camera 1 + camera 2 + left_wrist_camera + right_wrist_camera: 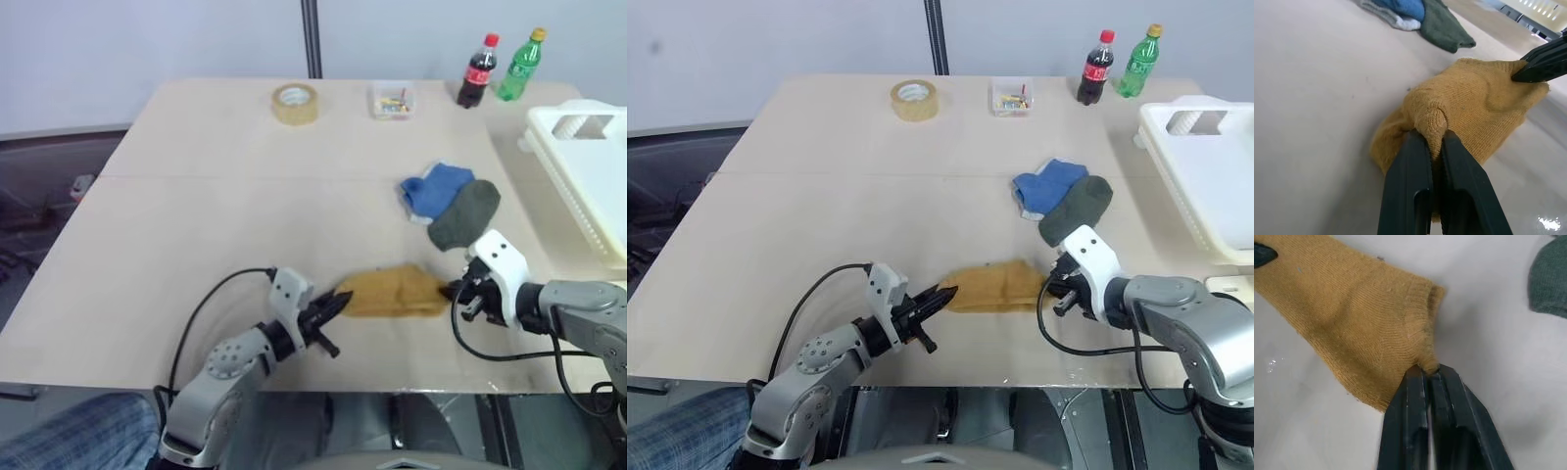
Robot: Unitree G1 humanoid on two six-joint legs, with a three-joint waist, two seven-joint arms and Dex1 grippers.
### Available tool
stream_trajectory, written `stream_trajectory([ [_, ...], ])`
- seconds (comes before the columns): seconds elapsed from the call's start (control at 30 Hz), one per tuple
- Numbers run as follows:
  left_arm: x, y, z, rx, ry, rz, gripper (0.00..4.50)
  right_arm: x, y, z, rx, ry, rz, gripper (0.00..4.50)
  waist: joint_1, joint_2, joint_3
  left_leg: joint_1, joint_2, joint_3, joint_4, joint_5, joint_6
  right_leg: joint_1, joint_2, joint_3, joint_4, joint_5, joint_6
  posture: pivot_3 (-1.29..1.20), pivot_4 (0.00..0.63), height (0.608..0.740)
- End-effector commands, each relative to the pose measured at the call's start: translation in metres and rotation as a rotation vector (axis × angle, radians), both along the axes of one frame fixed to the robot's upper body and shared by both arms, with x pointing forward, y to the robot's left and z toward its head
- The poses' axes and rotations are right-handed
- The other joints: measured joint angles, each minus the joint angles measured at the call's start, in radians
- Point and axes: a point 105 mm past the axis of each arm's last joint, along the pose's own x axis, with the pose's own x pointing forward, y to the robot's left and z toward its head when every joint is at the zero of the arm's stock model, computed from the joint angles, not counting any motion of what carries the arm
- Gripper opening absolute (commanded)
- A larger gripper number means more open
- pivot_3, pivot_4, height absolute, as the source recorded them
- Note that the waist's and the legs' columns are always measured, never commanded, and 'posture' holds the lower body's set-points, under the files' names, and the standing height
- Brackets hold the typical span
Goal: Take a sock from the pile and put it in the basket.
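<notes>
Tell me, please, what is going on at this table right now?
The robot has a mustard yellow sock lying on the table, gripped at both ends: the left gripper is shut on a fold at one end and the right gripper pinches the cuff at the other. A blue sock and a dark green sock lie further back. The white basket stands at the table's right edge.

Mustard-yellow knitted cloth sock [1474, 105]: ribbed, matt. Pale beige table top [196, 196]: smooth, faintly glossy. White slotted plastic basket [588, 176], at 2 o'clock: glossy.
</notes>
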Motion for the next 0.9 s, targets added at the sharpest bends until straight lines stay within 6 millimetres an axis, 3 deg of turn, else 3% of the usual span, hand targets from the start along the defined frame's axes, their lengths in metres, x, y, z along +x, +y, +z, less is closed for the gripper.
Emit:
stream_trajectory([
  [0.03,0.001,-0.003,0.002,-0.010,-0.021,-0.018,0.00,0.003,0.005,0.011,0.008,-0.077,0.031,1.86,0.000,0.000,0.000,0.000,0.000,0.000,0.000,0.000,0.000,0.000,0.000,0.000,0.000,0.000,0.000,0.00,0.150,0.738],
  [0.13,0.001,-0.005,0.001,-0.016,-0.016,-0.031,0.00,0.004,0.008,0.019,0.003,-0.128,0.059,3.40,0.000,0.000,0.000,0.000,0.000,0.000,0.000,0.000,0.000,0.000,0.000,0.000,0.000,0.000,0.000,0.00,0.150,0.738],
  [0.17,0.001,-0.005,0.001,-0.015,-0.017,-0.036,0.00,0.004,0.010,0.023,0.015,-0.143,0.068,3.40,0.000,0.000,0.000,0.000,0.000,0.000,0.000,0.000,0.000,0.000,0.000,0.000,0.000,0.000,0.000,0.00,0.150,0.738],
  [0.2,0.001,-0.006,0.001,-0.017,-0.016,-0.039,0.75,0.005,0.011,0.026,0.024,-0.159,0.078,3.45,0.000,0.000,0.000,0.000,0.000,0.000,0.000,0.000,0.000,0.000,0.000,0.000,0.000,0.000,0.000,0.00,0.150,0.738],
  [0.27,0.001,-0.007,0.000,-0.019,-0.014,-0.046,1.51,0.005,0.020,0.035,0.048,-0.219,0.130,3.45,0.000,0.000,0.000,0.000,0.000,0.000,0.000,0.000,0.000,0.000,0.000,0.000,0.000,0.000,0.000,0.00,0.150,0.738],
  [0.37,0.000,-0.009,0.000,-0.017,-0.014,-0.058,3.13,0.006,0.038,0.052,0.100,-0.371,0.217,3.45,-0.001,0.000,0.000,0.000,0.000,0.000,0.000,0.000,0.000,0.000,0.000,0.000,0.000,0.000,0.000,0.00,0.150,0.738],
  [0.4,-0.001,-0.011,-0.001,-0.018,-0.010,-0.066,3.37,0.006,0.047,0.059,0.129,-0.445,0.266,3.45,-0.001,0.000,0.000,0.000,0.000,0.000,0.000,0.000,0.000,0.000,0.000,0.000,0.000,0.000,0.000,0.00,0.150,0.738],
  [0.47,-0.002,-0.013,-0.002,-0.024,0.000,-0.079,4.38,0.006,0.057,0.062,0.157,-0.511,0.324,3.45,-0.001,0.000,0.000,0.000,0.000,0.000,0.000,0.000,0.000,0.000,0.000,0.000,0.000,0.000,0.000,0.00,0.150,0.738],
  [0.7,-0.002,-0.017,-0.006,-0.016,0.005,-0.119,4.45,0.016,0.067,0.009,0.094,-0.467,0.429,3.45,0.000,-0.001,0.000,0.002,0.000,-0.001,0.001,0.000,0.000,0.003,0.000,-0.001,0.000,0.000,0.000,0.00,0.150,0.738],
  [0.8,-0.002,-0.017,-0.006,-0.008,-0.010,-0.139,4.45,0.034,0.057,-0.017,0.015,-0.436,0.374,3.45,-0.001,0.000,0.000,0.003,0.000,-0.001,0.001,0.000,0.000,0.003,0.000,-0.001,0.000,0.000,0.000,0.00,0.150,0.738],
  [0.9,-0.005,-0.016,-0.001,-0.040,-0.028,-0.180,4.45,0.035,0.051,-0.032,-0.043,-0.432,0.390,3.45,0.000,0.000,0.000,0.003,0.000,-0.001,0.001,0.000,0.000,0.003,0.000,-0.001,0.000,0.000,0.000,0.00,0.150,0.738],
])
